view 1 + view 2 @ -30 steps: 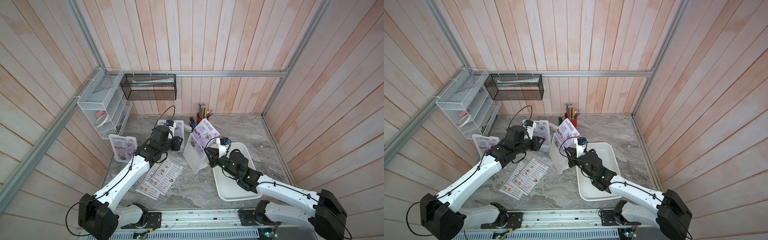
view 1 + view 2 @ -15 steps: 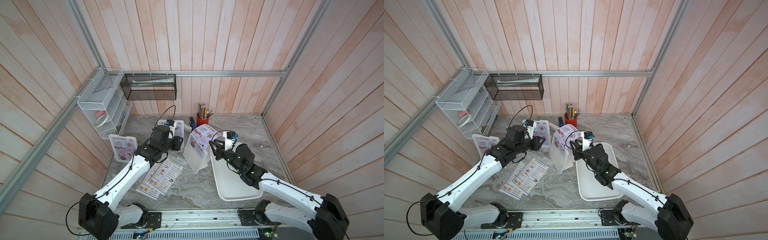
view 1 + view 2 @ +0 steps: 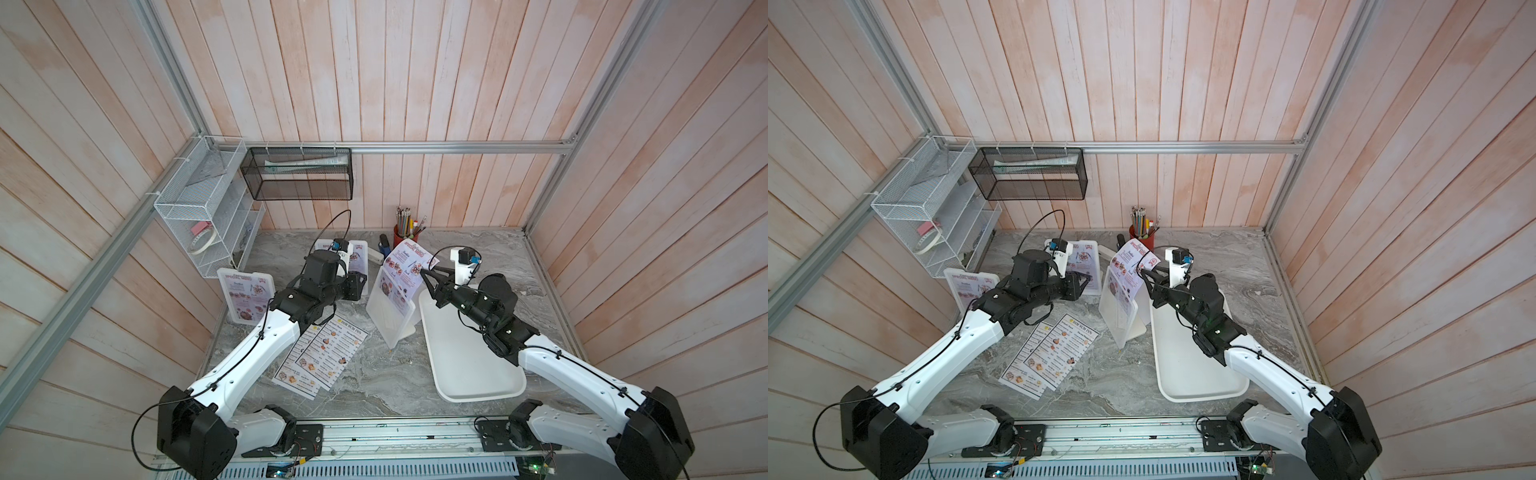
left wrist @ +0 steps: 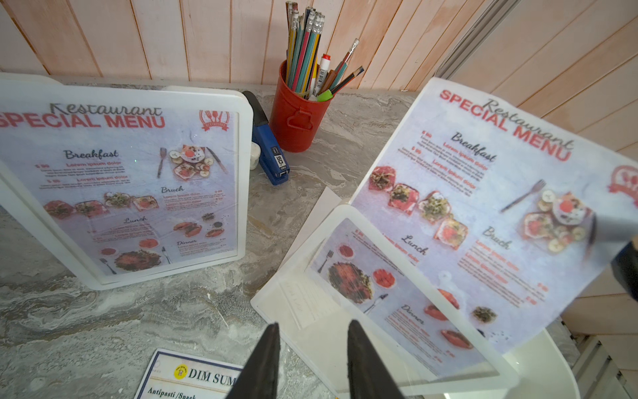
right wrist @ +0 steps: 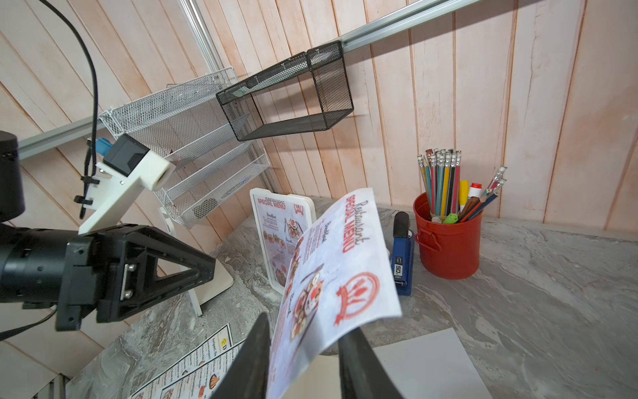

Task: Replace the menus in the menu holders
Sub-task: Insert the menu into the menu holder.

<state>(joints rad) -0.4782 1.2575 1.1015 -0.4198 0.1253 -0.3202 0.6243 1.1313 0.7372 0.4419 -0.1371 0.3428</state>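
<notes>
1. Your right gripper (image 5: 307, 328) has its fingers apart. The pinkish SPECIAL MENU sheet (image 5: 345, 276) passes between them and leans on one finger (I see no clamp on it).
2. The lower part of this sheet is inside the middle menu holder (image 3: 388, 322). The upper part sticks out and curls over.
3. Your left gripper (image 4: 313, 326) is a little open and empty, just beside this holder.
4. Two DIM SUM INN menus (image 3: 328, 353) lie overlapped on the table (image 3: 374, 374), under your left arm.
5. Two other holders (image 3: 247, 297) stand further back, each with a SPECIAL MENU inside.
</notes>
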